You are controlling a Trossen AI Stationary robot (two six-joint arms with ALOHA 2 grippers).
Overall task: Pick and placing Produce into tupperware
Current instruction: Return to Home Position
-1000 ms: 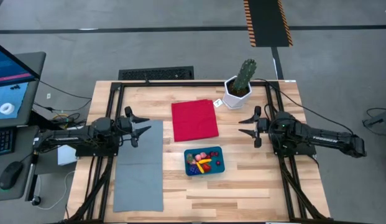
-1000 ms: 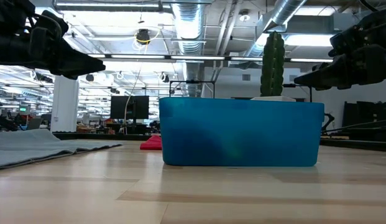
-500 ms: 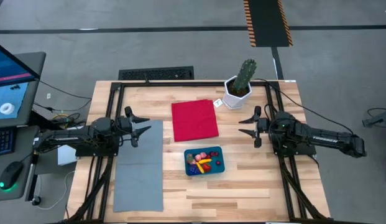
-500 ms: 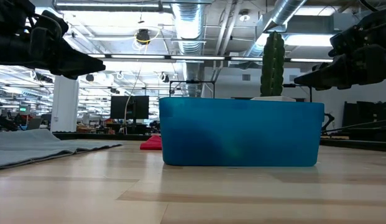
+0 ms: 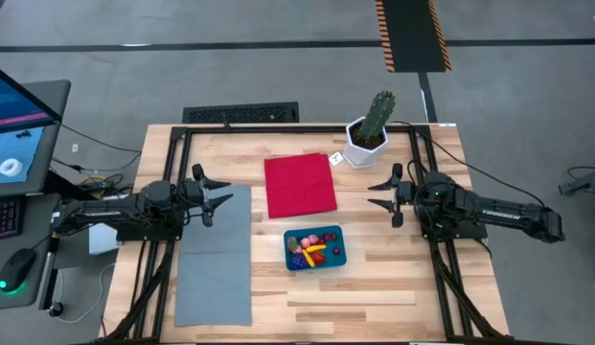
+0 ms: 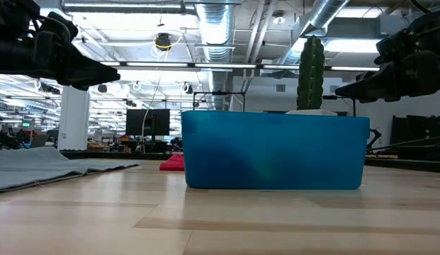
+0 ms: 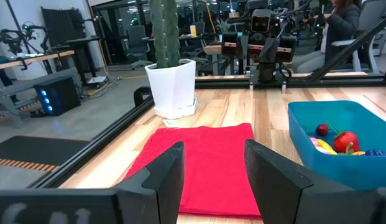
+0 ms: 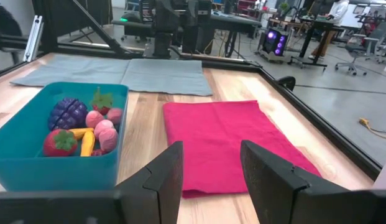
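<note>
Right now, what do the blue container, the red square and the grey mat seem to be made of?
The blue container is probably moulded plastic: its wall is smooth, rigid and faintly glossy, with rounded corners. The red square looks like matte woven cloth, with soft creases and slightly uneven edges. The grey mat could be felt or thin fabric: it is matte, limp and creased across, but the exact material is unclear.

One tupperware [image 6: 275,152] holds the produce [image 8: 59,142]: one purple cluster [image 8: 68,113], three pink pieces [image 8: 104,127], two yellow pieces [image 8: 87,143] and at least two red ones. Near the tupperware are one red cloth [image 5: 300,186], one grey mat [image 5: 216,259] and one potted cactus [image 5: 369,134]. The left gripper [image 5: 226,194] and right gripper [image 5: 372,195] make two.
</note>
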